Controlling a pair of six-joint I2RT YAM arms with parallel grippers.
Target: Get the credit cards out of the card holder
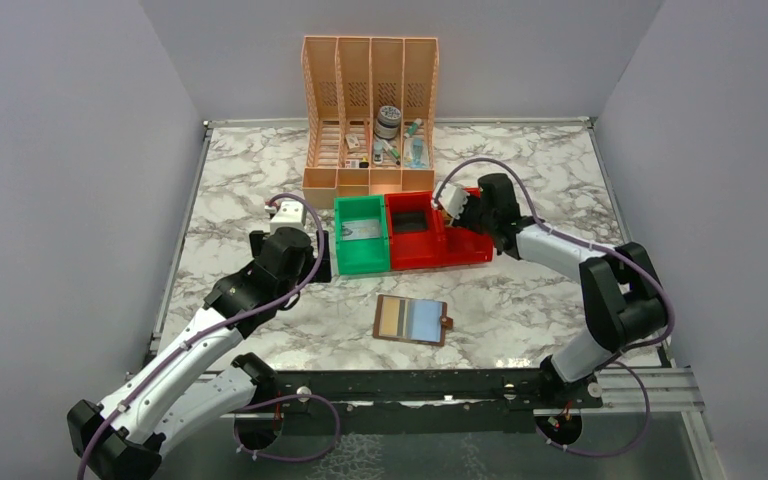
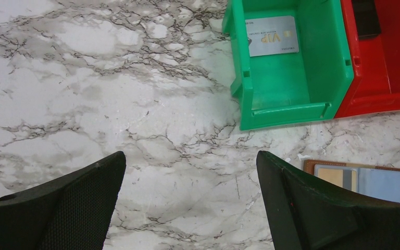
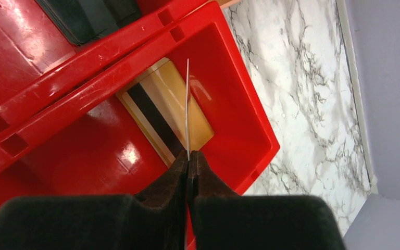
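The brown card holder point(image 1: 412, 320) lies open on the marble in front of the bins, with a tan card point(image 1: 393, 317) and a pale blue card point(image 1: 426, 320) in it. Its corner shows in the left wrist view point(image 2: 364, 179). My right gripper point(image 3: 188, 156) is shut on a thin card point(image 3: 187, 104), seen edge-on, over the rightmost red bin point(image 3: 239, 120). A gold card with a black stripe point(image 3: 174, 96) lies in that bin. My left gripper point(image 2: 190, 156) hangs open over bare marble, left of the green bin point(image 2: 291, 112), which holds a grey card point(image 2: 271, 35).
A second red bin point(image 1: 430, 250) sits between the green one and the rightmost one, with a dark flat object point(image 1: 412, 222) inside. Behind the bins stands a peach file organiser point(image 1: 368, 110) holding small items. Grey walls close the table on three sides.
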